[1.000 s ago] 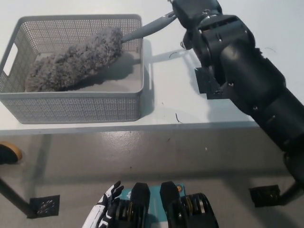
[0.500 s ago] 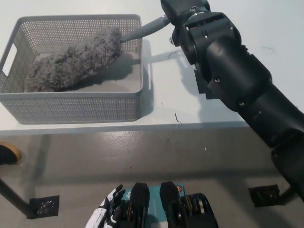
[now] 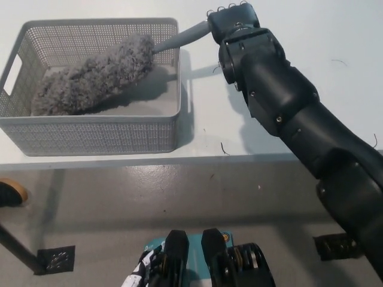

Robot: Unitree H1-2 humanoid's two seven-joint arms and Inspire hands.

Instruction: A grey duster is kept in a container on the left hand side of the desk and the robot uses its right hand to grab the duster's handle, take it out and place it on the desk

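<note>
a black plate [image 3: 57, 258] lies on the grey floor [image 3: 197, 191].

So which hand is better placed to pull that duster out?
The right hand: it is at the end of the duster's handle, just past the basket; the left hand hangs low, away from the desk.

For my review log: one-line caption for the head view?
Right hand at the handle of the grey duster lying in its container; left hand low.
</note>
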